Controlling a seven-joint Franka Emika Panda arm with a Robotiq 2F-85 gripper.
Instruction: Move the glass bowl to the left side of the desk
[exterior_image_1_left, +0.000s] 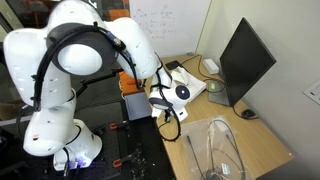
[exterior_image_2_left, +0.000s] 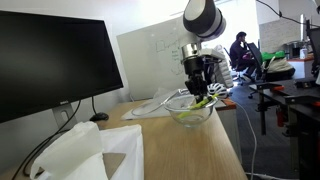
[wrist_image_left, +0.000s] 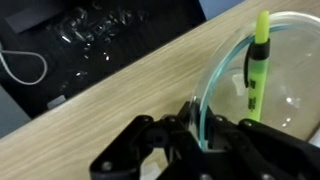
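Tan wood, long and pale: desk (exterior_image_1_left: 265, 140) in an office, caught in an exterior view from behind the white arm (exterior_image_1_left: 80, 60), with a dark monitor (exterior_image_1_left: 245, 62) standing on it, a whiteboard (exterior_image_1_left: 165, 25) behind and a large clear plastic bag with thin loops (exterior_image_1_left: 222, 150) lying at the near end. Gripper (exterior_image_1_left: 165, 103) low over the desk's edge, its state unreadable here; glass bowl not made out from this angle. Desk (exterior_image_2_left: 205, 150) again in an exterior view taken along its length: monitor (exterior_image_2_left: 50, 65) at left, whiteboard (exterior_image_2_left: 150, 55) beyond, a person in dark clothes (exterior_image_2_left: 240, 50) among workstations at the back, a pale crumpled bundle (exterior_image_2_left: 80, 150) in the foreground. Glass bowl (exterior_image_2_left: 190, 112) past the monitor, about mid-desk, mouth up, directly under the gripper (exterior_image_2_left: 200, 88), a yellow-green marker (exterior_image_2_left: 205, 100) slanting inside; resting on the wood or just off it, impossible to say. Wrist view: desk (wrist_image_left: 100, 115) grain crossing diagonally, dark floor with cables (wrist_image_left: 90, 30) past its edge. Gripper (wrist_image_left: 205, 128) clamped on the greenish rim of the glass bowl (wrist_image_left: 295, 95), one finger inside, one outside. Marker (wrist_image_left: 258, 60) alone in the bowl, long axis near vertical in frame, black clip alongside. Round bowl, no long axis of its own.
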